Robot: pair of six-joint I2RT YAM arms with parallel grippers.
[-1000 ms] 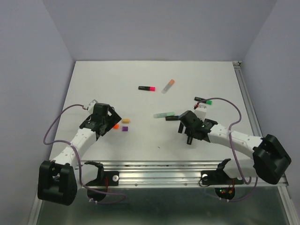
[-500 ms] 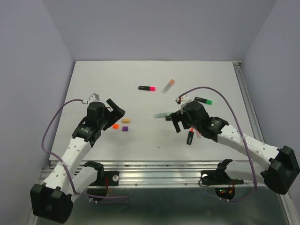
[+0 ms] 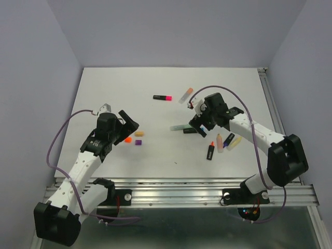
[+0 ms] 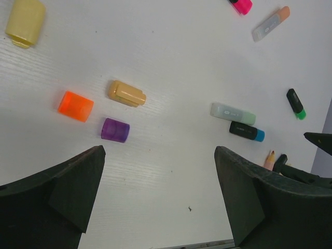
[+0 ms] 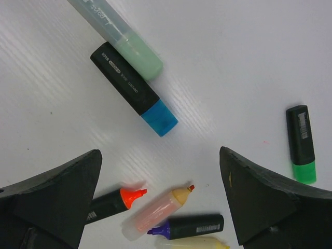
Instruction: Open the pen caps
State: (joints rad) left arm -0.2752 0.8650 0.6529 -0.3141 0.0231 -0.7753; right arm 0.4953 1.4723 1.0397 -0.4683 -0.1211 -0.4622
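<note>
- Right end effector: fingers spread wide, gripping nothing, low over the counter.
- Straight ahead of it and near: blue cap, on a black barrel slanting up and left away from the fingers, cap end nearest.
- Snug alongside that barrel, seemingly touching: pale pen with a mint cap, on the same slant.
- Well off to the right: green cap on a short black pen, near-upright in the right wrist view.
- Left end effector: also wide open and empty, over the loose orange cap, purple cap and peach cap; capped pens well apart from it, so right arm nearer.
- Probably calls for a wrist turn to close across the slanted barrel.
- Hidden under the right arm from above: the short black pen; cut off at frame edges: pink cap, yellow pen.
</note>
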